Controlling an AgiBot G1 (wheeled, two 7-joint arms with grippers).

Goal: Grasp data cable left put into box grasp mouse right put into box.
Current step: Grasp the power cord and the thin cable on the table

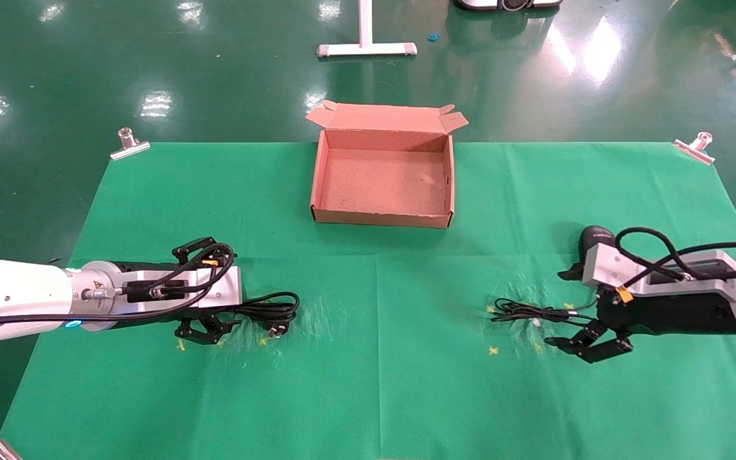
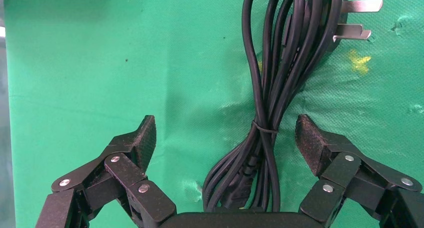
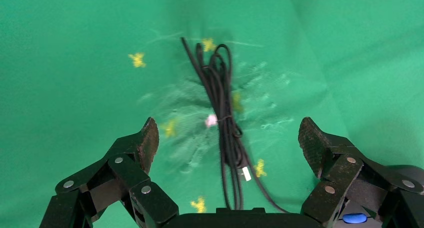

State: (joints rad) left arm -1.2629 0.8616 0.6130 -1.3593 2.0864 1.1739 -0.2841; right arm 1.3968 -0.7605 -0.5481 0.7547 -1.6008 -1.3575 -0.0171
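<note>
Data cable (image 1: 266, 311) just ahead of left gripper (image 1: 211, 329) on green mat (image 1: 368, 383), box (image 1: 382, 220) beyond both arms, mouse (image 1: 597, 237) beside right gripper (image 1: 582, 306), left wrist: fingers (image 2: 140, 138) spread around cable bundle (image 2: 267, 103), right wrist: right gripper (image 3: 227, 138) spread over mouse cord (image 3: 225, 118)

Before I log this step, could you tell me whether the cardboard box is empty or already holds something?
Empty. The box shows only its bare brown floor; the data cable lies on the cloth by the left pincer.
</note>
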